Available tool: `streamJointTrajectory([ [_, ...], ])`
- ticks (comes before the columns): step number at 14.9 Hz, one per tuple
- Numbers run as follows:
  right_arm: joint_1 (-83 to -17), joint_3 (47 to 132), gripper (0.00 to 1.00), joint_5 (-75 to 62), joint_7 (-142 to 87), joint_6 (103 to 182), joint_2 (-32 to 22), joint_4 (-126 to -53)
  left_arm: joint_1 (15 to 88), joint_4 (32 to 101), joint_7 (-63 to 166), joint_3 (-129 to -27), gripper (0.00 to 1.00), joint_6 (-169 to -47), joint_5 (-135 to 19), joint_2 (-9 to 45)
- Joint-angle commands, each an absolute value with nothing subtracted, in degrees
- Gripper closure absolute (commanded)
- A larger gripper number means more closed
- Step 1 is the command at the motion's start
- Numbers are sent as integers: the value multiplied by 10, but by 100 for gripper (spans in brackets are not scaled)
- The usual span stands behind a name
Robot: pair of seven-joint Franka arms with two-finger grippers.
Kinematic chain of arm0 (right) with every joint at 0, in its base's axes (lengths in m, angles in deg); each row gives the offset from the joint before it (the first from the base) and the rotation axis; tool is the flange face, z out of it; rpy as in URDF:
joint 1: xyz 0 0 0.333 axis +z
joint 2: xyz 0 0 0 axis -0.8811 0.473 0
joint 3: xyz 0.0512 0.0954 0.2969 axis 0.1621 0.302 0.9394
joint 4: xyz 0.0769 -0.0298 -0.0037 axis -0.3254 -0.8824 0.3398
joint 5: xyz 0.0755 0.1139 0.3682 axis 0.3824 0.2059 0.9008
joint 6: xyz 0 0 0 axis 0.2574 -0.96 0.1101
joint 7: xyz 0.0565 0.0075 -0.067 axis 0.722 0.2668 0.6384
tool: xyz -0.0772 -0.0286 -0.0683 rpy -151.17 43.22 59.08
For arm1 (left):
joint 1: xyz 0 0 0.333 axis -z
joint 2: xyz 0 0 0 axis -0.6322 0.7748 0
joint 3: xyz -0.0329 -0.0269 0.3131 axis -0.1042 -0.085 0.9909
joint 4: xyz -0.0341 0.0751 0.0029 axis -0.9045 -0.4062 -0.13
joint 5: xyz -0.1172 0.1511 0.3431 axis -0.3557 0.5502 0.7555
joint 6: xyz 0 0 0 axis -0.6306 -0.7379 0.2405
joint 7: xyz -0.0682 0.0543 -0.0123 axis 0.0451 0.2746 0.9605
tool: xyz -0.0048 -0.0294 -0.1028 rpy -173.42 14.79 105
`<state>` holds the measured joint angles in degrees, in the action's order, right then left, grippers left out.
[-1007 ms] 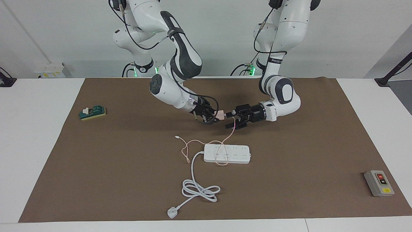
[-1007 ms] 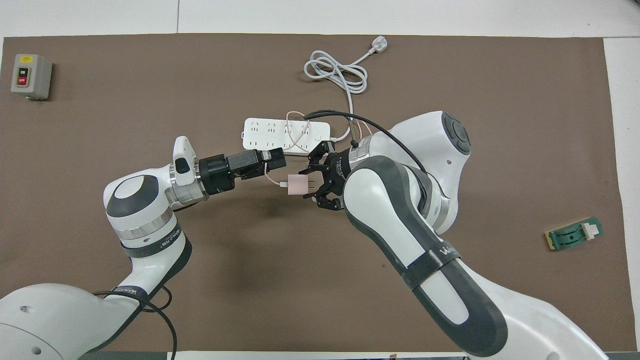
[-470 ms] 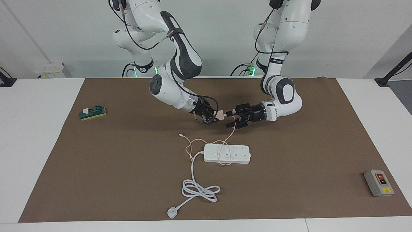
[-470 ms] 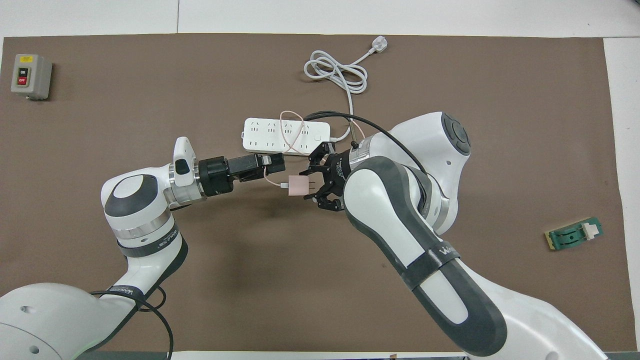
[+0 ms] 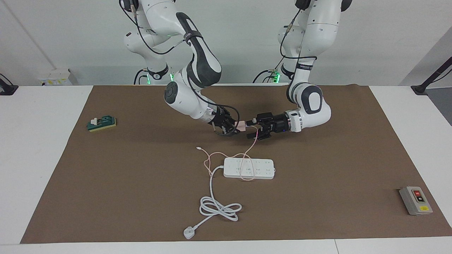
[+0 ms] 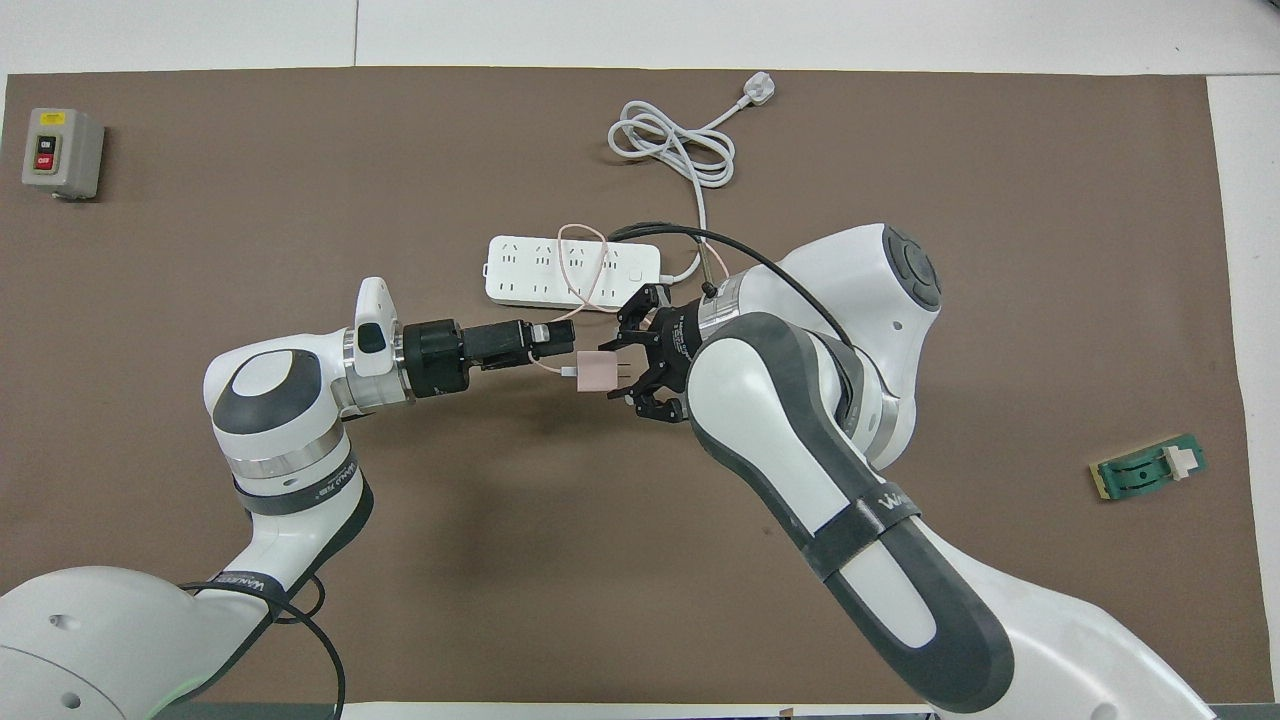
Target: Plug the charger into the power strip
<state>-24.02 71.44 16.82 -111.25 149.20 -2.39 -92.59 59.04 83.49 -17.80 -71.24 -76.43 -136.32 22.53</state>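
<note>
Bright even overhead light, soft shadows, sharp focus

Brown mat [image 5: 317, 211] on white table [image 5: 39, 141]

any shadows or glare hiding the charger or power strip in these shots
Facing view: even light, soft arm shadows on the brown mat, none over the power strip; the charger shows between the right gripper and left gripper. Overhead view: no glare; the right arm covers at most a corner of the strip.
</note>
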Motion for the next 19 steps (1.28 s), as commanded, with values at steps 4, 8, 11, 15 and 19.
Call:
streamJointTrajectory([
  [4, -248, 719, 100, 158, -1105, 1492, -40, -940, 598, 855, -178, -712, 0, -757, -1348, 211],
  [8, -248, 719, 100, 158, -1105, 1493, -40, -940, 608, 878, -184, -712, 0, -764, -1348, 192],
  [11, -248, 719, 100, 158, -1105, 1494, -40, -940, 609, 896, -195, -713, 0, -771, -1348, 179],
  [15, -248, 719, 100, 159, -1105, 1494, -40, -940, 609, 900, -205, -713, 0, -777, -1348, 178],
  [19, -248, 719, 100, 158, -1105, 1494, -40, -940, 608, 897, -207, -713, 0, -778, -1348, 180],
])
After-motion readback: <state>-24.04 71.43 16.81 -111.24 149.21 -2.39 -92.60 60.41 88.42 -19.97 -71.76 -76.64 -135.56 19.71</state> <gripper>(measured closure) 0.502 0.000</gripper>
